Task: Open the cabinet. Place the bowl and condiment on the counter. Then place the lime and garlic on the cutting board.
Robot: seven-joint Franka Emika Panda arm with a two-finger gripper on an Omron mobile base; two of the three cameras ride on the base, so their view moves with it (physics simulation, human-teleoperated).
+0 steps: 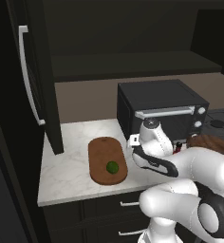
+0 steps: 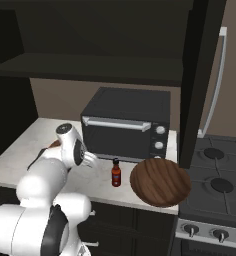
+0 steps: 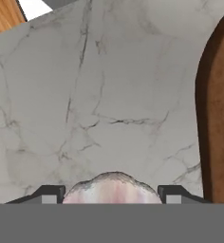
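Observation:
My gripper (image 3: 113, 195) hangs over the marbled counter (image 3: 99, 104), shut on the pale pinkish garlic (image 3: 113, 189), which bulges between the two dark fingertips (image 3: 50, 193). The cutting board (image 3: 220, 118) runs along the right side of the hand view. In the left base view the lime (image 1: 112, 166) lies on the cutting board (image 1: 102, 152), and the gripper (image 1: 133, 141) is just right of the board. The wooden bowl (image 2: 160, 181) and the red condiment (image 2: 116, 173) stand on the counter (image 2: 20, 150). The cabinet door (image 1: 31, 71) is swung open.
A black toaster oven (image 2: 126, 125) sits at the back of the counter, close behind the gripper. A stove (image 2: 215, 185) adjoins the counter on the right, with the other open cabinet door (image 2: 200, 75) above it. Drawers (image 1: 118, 204) run below the counter edge.

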